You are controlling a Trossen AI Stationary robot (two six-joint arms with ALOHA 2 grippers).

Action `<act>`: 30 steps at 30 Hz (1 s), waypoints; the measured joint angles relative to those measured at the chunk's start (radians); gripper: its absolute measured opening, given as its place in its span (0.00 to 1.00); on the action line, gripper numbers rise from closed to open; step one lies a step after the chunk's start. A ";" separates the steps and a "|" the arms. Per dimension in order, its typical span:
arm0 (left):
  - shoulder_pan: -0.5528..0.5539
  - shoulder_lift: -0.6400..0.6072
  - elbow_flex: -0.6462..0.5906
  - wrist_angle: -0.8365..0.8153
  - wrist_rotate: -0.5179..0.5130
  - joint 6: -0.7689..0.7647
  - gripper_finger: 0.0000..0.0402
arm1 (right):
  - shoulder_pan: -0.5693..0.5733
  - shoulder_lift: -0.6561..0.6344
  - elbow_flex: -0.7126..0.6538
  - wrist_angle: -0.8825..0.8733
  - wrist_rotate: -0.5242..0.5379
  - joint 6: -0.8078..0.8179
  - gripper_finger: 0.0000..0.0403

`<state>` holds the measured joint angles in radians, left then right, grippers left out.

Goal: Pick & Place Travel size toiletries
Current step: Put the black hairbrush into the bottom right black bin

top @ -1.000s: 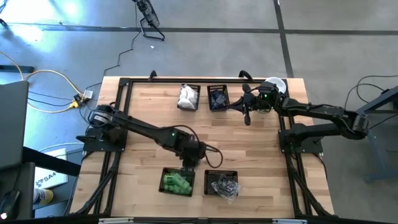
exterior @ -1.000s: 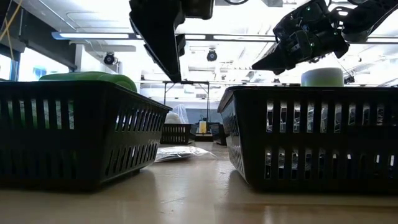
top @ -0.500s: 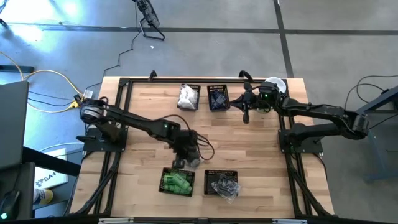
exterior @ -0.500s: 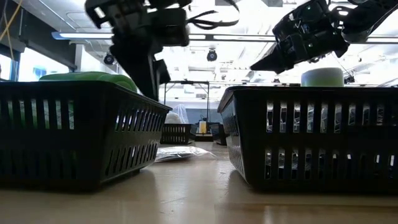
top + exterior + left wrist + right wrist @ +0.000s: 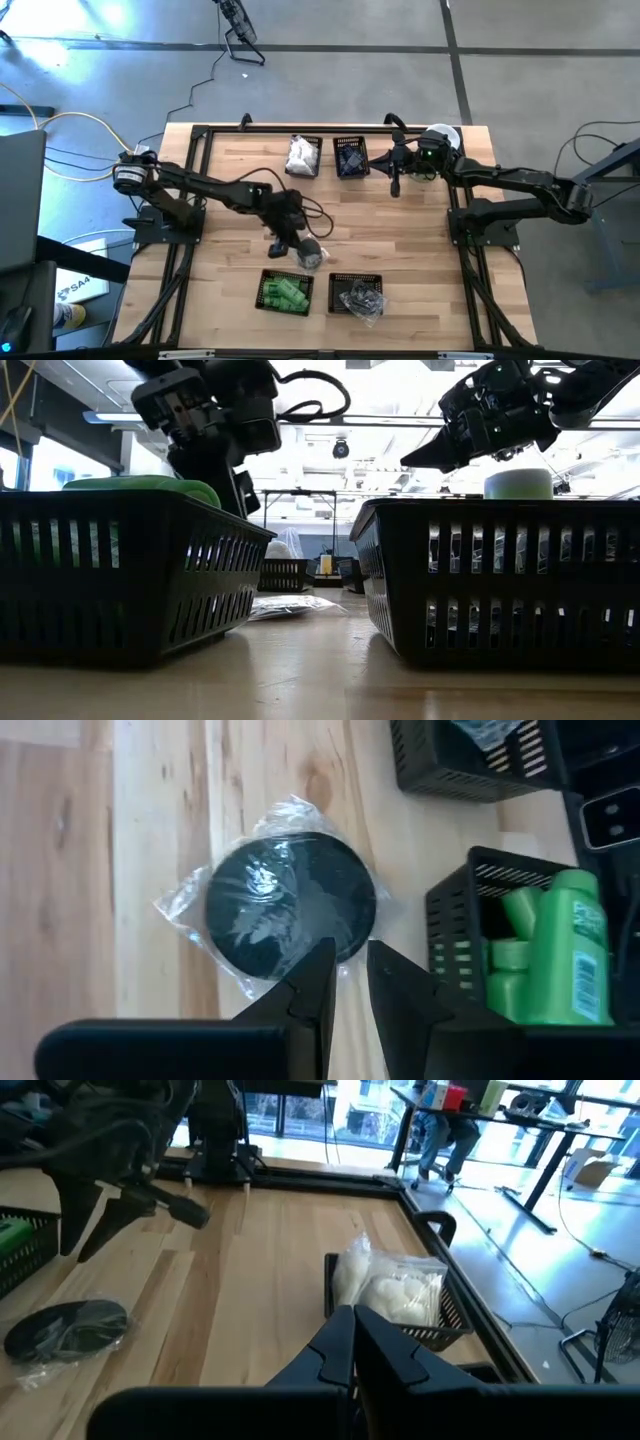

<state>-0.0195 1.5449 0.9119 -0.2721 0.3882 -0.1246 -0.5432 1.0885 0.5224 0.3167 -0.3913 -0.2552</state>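
Left gripper swung off green-bottle basket, fingers narrow, empty, over wrapped disc; right gripper closed.

Grey concrete floor surrounds the wooden table; yellow cable lies beside it; ceiling strip lights glow above.

Only "SA4" — perhaps part of a longer word — shows on a floor-side box.

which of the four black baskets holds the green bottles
The near-left basket, just below the left gripper, holds the green bottles. The others hold white packets, dark pieces and clear-wrapped bits.
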 joint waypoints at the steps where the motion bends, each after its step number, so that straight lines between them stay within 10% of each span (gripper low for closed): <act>1: 0.000 0.000 0.000 0.003 0.001 -0.008 0.14 | 0.000 0.000 0.000 0.004 -0.001 0.000 0.01; 30: 0.000 0.207 0.001 0.191 -0.063 -0.188 0.14 | 0.000 0.000 0.000 -0.014 -0.004 0.023 0.01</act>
<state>-0.0196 1.7523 0.9127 -0.0811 0.3254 -0.3126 -0.5430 1.0885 0.5224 0.3024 -0.3954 -0.2321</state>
